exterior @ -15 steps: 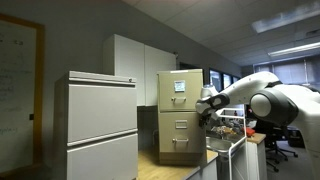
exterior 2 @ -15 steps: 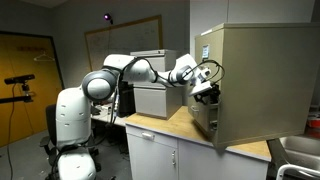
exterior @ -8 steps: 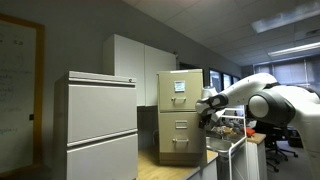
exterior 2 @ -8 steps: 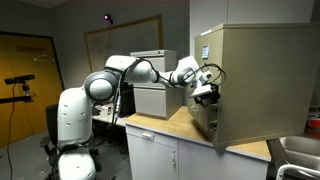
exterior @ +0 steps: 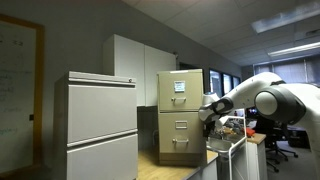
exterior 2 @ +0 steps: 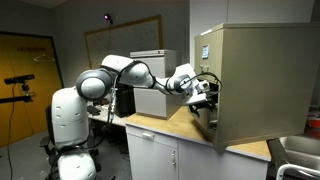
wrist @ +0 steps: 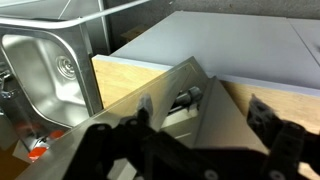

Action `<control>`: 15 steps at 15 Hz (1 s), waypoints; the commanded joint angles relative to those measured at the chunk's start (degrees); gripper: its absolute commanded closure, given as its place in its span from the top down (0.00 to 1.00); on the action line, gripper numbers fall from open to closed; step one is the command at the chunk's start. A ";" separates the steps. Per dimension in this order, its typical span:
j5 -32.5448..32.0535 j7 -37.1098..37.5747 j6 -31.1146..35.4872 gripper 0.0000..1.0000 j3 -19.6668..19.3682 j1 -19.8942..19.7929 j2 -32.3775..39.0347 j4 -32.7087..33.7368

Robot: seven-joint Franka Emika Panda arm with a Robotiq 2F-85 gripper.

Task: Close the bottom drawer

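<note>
The narrow tan filing cabinet (exterior: pixel 180 115) stands on a wooden counter. Its bottom drawer (exterior: pixel 179 148) has a flat beige front and a small silver pull handle. In an exterior view the bottom drawer (exterior 2: pixel 204 124) seems to stand a little out from the cabinet's front. My gripper (exterior: pixel 208 112) hovers close in front of the cabinet, about level with the bottom drawer; it also shows in an exterior view (exterior 2: pixel 203 95). In the wrist view my gripper (wrist: pixel 203 112) is open and empty, its fingers spread either side of a beige drawer front with a silver handle (wrist: pixel 185 97).
A wider white cabinet (exterior: pixel 101 125) stands beside the tan one. A steel sink (wrist: pixel 50 70) is set in the counter near the cabinet. The wooden counter top (exterior 2: pixel 175 125) ends in an edge below my arm. A desk with clutter (exterior: pixel 240 128) lies behind the arm.
My gripper has dropped a little and drawn slightly back from the cabinet front. The drawers show no clear movement.
</note>
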 commanded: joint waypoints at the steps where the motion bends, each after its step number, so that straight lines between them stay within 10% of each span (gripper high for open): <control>1: 1.24 -2.21 -2.01 1.00 2.04 1.24 -6.21 -6.17; 15: 0.03 -24.07 2.28 1.00 6.42 6.72 1.02 3.99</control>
